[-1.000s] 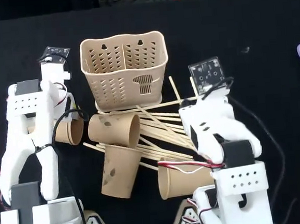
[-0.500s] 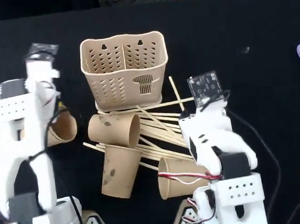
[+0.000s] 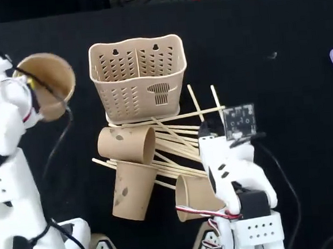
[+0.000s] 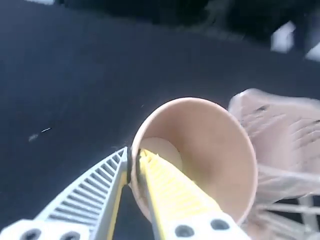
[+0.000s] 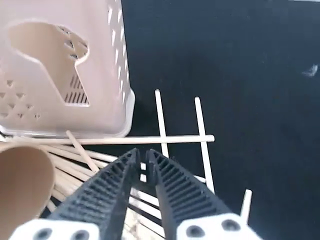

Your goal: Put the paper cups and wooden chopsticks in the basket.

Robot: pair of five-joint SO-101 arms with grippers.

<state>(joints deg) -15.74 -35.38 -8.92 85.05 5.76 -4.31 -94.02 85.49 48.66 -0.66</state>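
Paper cup [image 3: 45, 85] pinched by left jaws near basket [image 3: 138, 80].

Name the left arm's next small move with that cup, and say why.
Probably swing the left claw sideways until it is above the beige slotted plastic basket. It is shut on the rim of the tan paper cup, which is held up in the air beside the basket, not over it.

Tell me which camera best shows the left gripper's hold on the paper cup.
Left wrist view: the left gripper pinches the rim of the paper cup, one finger inside, one outside. The high view shows it held mouth-up beside the basket, the grip unclear.
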